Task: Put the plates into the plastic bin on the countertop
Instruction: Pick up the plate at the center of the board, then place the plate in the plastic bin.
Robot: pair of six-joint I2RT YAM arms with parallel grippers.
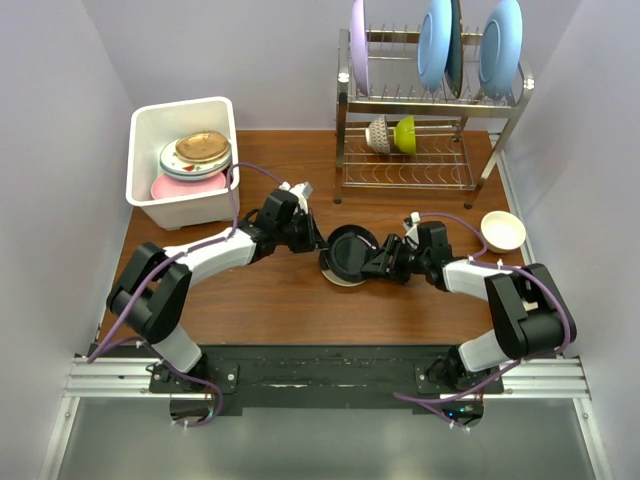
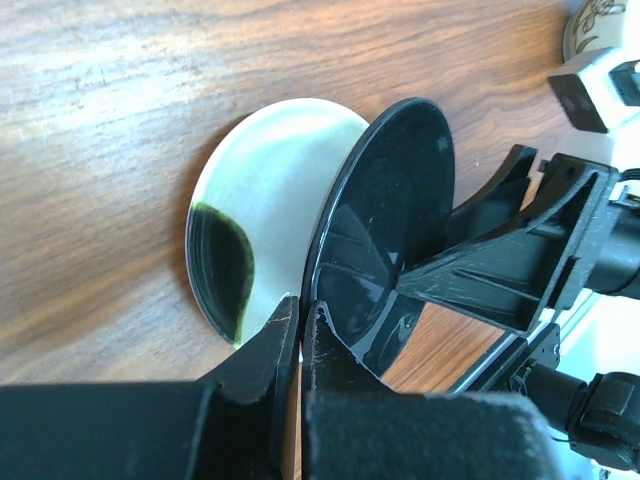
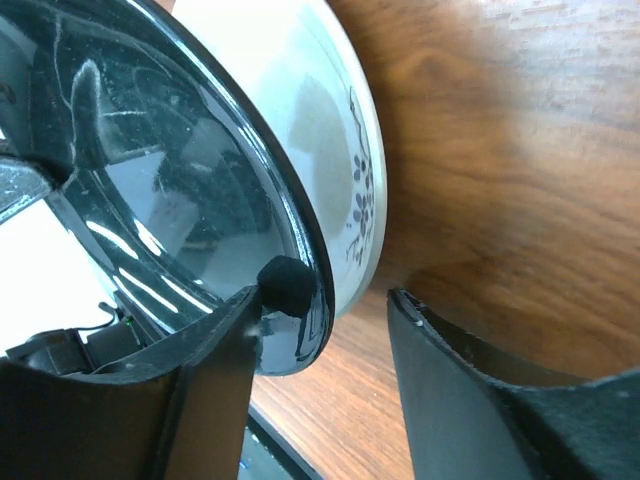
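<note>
Dark glass plate (image 2: 390,230) tilted off white plate (image 2: 270,190) at surface (image 1: 290,300) centre. Left claw (image 2: 300,330) clamped on its rim, right claw (image 3: 328,305) apart. Risk: the thin rim pinch slips and the plate drops.

Pale lilac walls (image 1: 270,60), wire rack (image 1: 430,103) (two tiers)

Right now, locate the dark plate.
Top view: the dark plate sits in the middle of the counter, tilted up off a white plate, its rim pinched by the left gripper, the right gripper open opposite.
</note>
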